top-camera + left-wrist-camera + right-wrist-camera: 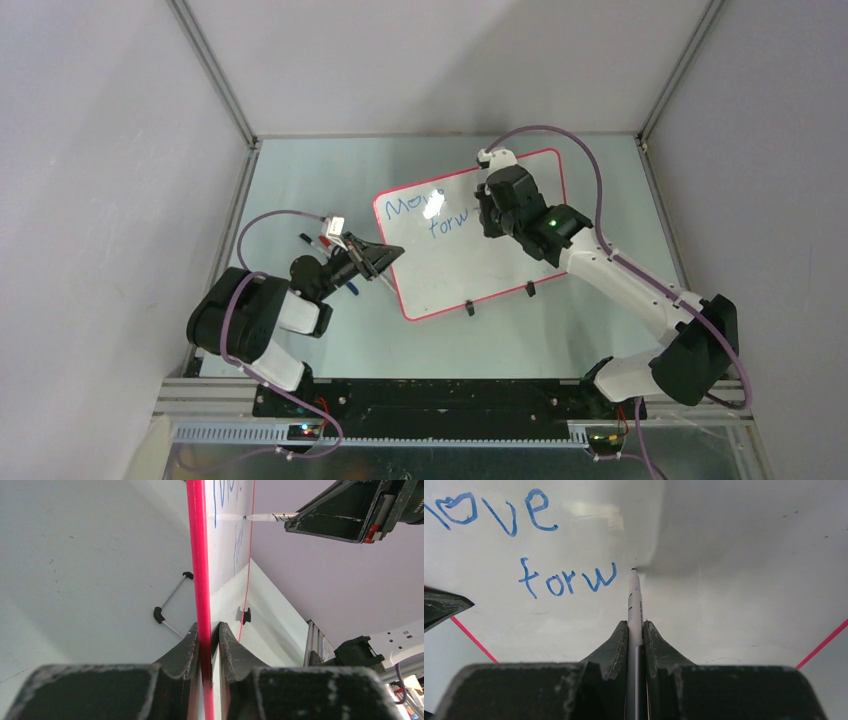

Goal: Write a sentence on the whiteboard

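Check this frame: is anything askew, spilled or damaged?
Nothing spilled or damaged. The whiteboard sits skewed on the table, its red frame clamped by the left gripper; the right gripper holds a marker. Loose pens lie left of the board.

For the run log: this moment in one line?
left gripper: clamped on whiteboard edge | right gripper: gripping marker, tip just past "forw" | sentence: "Move forw" written
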Motion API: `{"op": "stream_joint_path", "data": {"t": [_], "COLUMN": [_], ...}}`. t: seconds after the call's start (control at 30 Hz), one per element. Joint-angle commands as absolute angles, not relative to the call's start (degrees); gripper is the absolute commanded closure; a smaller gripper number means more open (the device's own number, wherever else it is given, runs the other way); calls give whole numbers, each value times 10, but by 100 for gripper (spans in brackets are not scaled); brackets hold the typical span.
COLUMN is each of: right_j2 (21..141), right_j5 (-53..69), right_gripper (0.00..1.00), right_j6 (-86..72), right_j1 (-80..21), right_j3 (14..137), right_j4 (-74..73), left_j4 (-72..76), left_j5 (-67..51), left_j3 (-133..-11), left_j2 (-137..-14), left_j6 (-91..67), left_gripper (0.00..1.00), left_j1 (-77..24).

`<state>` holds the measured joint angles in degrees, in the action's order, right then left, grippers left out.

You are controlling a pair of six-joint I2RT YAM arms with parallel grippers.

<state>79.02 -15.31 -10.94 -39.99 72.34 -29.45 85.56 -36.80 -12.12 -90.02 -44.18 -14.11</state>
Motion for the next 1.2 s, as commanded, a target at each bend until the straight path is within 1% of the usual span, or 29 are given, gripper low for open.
{"op": "stream_joint_path", "data": {"t": [0.0,1.17], "right_j2": [797,801], "right_j5": [-154,-111], "right_gripper": [100,100], "right_j6": [-116,-115], "right_j1": [-398,-398], "right_j3": [734,739], "right_j4": [-274,-276], "left_j4": [877,877], "left_j5": [-353,-352], "left_j3": [-133,-134], "left_j2": [-899,-900], "left_j6": [-415,-415], "left_gripper": [100,100], "left_j1": [-134,-133]}}
